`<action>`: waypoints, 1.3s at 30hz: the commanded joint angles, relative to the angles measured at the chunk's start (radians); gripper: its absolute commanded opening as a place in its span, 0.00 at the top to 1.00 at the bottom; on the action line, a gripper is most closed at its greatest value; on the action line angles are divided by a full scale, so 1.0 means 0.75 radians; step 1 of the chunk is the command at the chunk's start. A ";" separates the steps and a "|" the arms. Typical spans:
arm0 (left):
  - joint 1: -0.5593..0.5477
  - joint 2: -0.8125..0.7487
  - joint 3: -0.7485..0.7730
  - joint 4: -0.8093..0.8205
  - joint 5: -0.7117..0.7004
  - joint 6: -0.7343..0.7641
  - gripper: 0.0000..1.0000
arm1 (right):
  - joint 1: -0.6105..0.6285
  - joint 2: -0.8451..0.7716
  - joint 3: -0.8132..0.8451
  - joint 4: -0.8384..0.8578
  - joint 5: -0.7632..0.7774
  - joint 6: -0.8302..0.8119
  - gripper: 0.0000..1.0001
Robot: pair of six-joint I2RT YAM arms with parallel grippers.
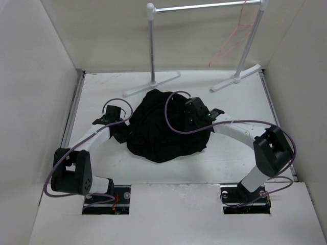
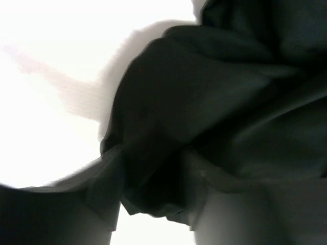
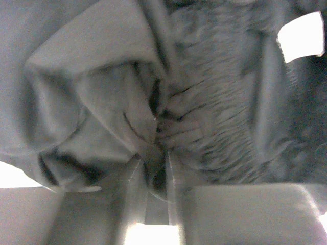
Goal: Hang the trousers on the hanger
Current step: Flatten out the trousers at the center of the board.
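From above, the trousers (image 1: 163, 130) heap fills mid-table, hemmed by the left arm (image 1: 94, 135) at 9 o'clock and the right arm (image 1: 240, 130) at 3. The clothes rail (image 1: 152, 51) feet bar 12 to 2 o'clock, with the hanger (image 1: 232, 43) at 1. Bare table (image 1: 168, 173) lies open at 6 and 10 o'clock.

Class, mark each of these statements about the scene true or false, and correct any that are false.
1. The trousers lie in a heap on the table. True.
2. The hanger lies flat on the table beside the trousers. False: it hangs from the rail at the back right.
3. The right gripper pinches a fold of the trousers. True.
4. The trousers are already draped over the hanger. False: the two are well apart and nothing is on the hanger.
5. The left gripper is up at the rail. False: it is at the left edge of the heap of trousers.
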 commanded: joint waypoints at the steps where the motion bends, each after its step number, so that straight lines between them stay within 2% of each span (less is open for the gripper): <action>1: -0.002 -0.012 0.071 0.075 0.026 -0.077 0.77 | -0.046 -0.005 0.159 0.070 0.049 -0.004 0.87; 2: 0.008 -0.044 0.130 0.073 0.015 -0.105 0.89 | -0.046 -0.027 0.196 0.058 0.061 -0.022 0.89; 6: 0.070 -0.159 0.404 -0.005 -0.021 -0.112 0.98 | -0.056 -0.166 0.329 -0.036 0.104 -0.075 0.92; 11: 0.162 -0.267 0.952 -0.266 -0.119 -0.061 0.99 | -0.123 -0.373 0.562 -0.200 0.112 -0.167 0.94; 14: 0.117 -0.282 1.277 -0.414 -0.207 0.001 0.98 | -0.160 -0.483 0.687 -0.288 0.116 -0.214 0.94; 16: 0.039 -0.312 1.372 -0.491 -0.279 0.039 0.96 | -0.168 -0.559 0.696 -0.321 0.116 -0.218 0.94; 19: -0.073 -0.435 1.252 -0.573 -0.410 0.082 0.93 | -0.168 -0.716 0.535 -0.353 0.118 -0.206 0.92; 22: -0.169 -0.653 0.840 -0.670 -0.547 0.048 0.88 | -0.197 -0.902 0.186 -0.421 0.149 -0.088 0.92; 25: -0.184 -0.876 0.476 -0.849 -0.612 -0.164 0.86 | -0.321 -1.100 -0.144 -0.523 0.190 0.114 0.94; 26: -0.178 -0.942 0.371 -0.882 -0.613 -0.224 0.79 | -0.391 -1.154 -0.222 -0.556 0.180 0.178 0.94; 28: -0.188 -1.001 0.230 -0.897 -0.527 -0.271 0.57 | -0.524 -1.183 -0.320 -0.611 0.161 0.252 0.96; 30: -0.198 -0.996 0.176 -0.844 -0.486 -0.261 0.47 | -0.671 -1.167 -0.384 -0.619 0.147 0.272 0.98; 34: -0.178 -0.859 0.188 -0.648 -0.506 -0.196 0.42 | -0.831 -1.148 -0.380 -0.505 0.206 0.254 0.97; 39: -0.145 -0.497 0.168 -0.256 -0.459 -0.159 0.41 | -0.831 -1.081 -0.390 -0.452 0.245 0.176 0.93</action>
